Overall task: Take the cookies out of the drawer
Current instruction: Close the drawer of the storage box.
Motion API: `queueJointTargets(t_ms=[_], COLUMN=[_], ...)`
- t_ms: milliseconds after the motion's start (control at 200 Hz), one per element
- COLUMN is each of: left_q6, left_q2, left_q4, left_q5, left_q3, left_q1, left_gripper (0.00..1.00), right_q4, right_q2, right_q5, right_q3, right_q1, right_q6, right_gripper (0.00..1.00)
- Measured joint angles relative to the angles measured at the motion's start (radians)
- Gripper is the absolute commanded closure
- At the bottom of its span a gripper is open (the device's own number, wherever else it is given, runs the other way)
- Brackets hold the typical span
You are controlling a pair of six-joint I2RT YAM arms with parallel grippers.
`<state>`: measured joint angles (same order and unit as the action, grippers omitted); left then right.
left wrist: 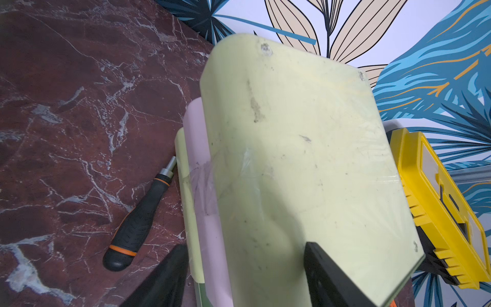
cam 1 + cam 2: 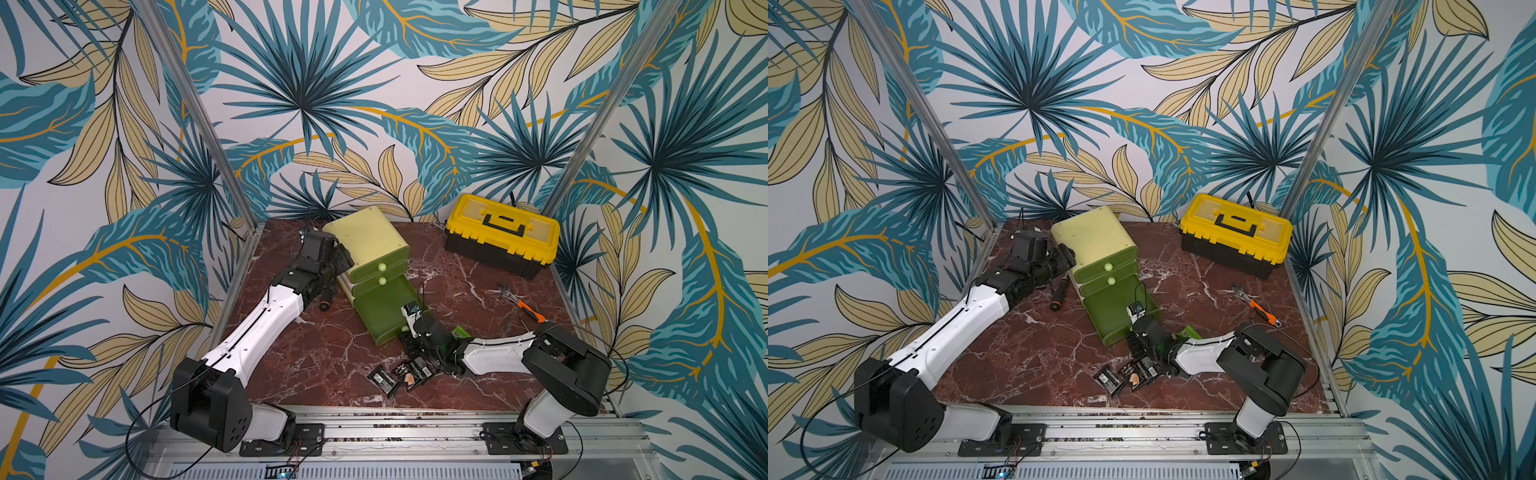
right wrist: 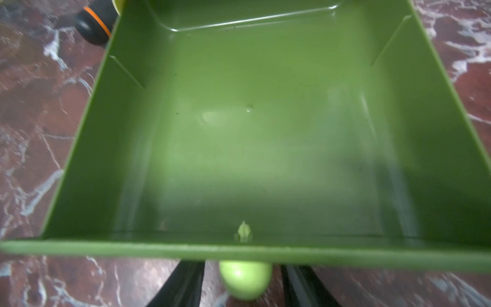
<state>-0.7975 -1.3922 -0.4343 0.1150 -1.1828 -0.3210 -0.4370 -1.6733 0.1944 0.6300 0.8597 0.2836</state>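
The bottom green drawer (image 2: 380,309) (image 3: 265,133) is pulled out of the pale cabinet (image 2: 368,239) and nothing lies inside it. Black cookies (image 2: 384,380) (image 2: 1140,371) lie on the table in front of the drawer, and a green packet (image 2: 461,331) lies beside my right arm. My right gripper (image 3: 241,287) (image 2: 409,336) is open at the drawer front, its fingers (image 3: 180,284) either side of the round knob (image 3: 245,279) with a gap on each side. My left gripper (image 1: 245,247) (image 2: 343,259) is open, straddling the cabinet's (image 1: 292,159) upper side edge.
A black screwdriver (image 2: 326,301) (image 1: 140,218) lies left of the cabinet. An orange-handled wrench (image 2: 523,305) lies at the right, and a yellow toolbox (image 2: 503,232) stands at the back right. Metal posts and an aluminium rail (image 2: 395,428) frame the marble table (image 2: 311,353).
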Motion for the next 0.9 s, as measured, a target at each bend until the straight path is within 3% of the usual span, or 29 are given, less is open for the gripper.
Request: queueJointTargets(t_ms=[901], left_q6=[0.0], left_q2=[-0.001], left_q4=[-0.001], left_q5=[0.008], left_q3=[0.0], left_q1=[0.0], left_gripper=[0.27], right_q4=[-0.262], right_q2=[-0.376], right_q5=[0.053], right_q3=[0.343], right_q1=[-0.05], right_q6=[0.034], right_gripper=[0.51])
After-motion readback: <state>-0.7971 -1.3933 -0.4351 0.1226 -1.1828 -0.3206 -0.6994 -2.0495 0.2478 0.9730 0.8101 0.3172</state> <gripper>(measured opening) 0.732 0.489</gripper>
